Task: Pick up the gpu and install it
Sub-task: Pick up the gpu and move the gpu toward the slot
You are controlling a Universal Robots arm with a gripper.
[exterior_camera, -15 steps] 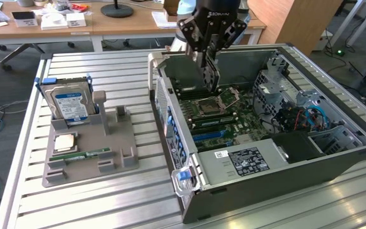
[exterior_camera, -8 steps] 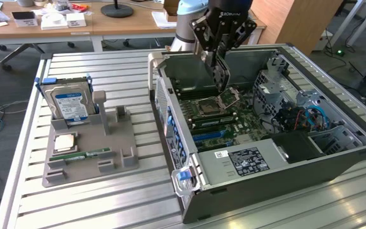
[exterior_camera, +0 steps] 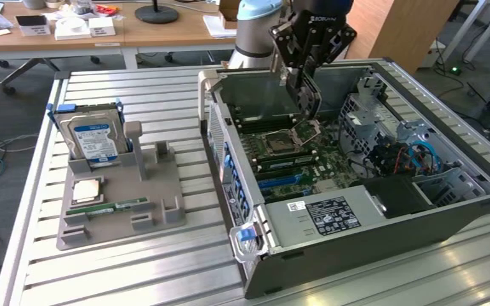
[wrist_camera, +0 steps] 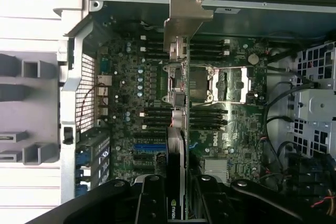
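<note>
Above the motherboard (exterior_camera: 292, 159) of the open computer case (exterior_camera: 381, 223), the pincer (exterior_camera: 305, 86) grips the gpu (exterior_camera: 309, 118) edge-on, with the pale bracket (wrist_camera: 186, 14) at the end away from the fingers. The card's edge carries an NVIDIA mark, and the board beneath reads DELL. On the grey tray (exterior_camera: 117, 217), the hard drive (exterior_camera: 92, 140) has a label too small to read.

Exterior oblique overhead, wrist close, motherboard (exterior_camera: 330, 162) (wrist_camera: 126, 129) shared

Arm (exterior_camera: 258, 25) points down; gripper (wrist_camera: 179, 195) (fingers vertical) seemingly clamps the gpu (wrist_camera: 178, 98).
</note>
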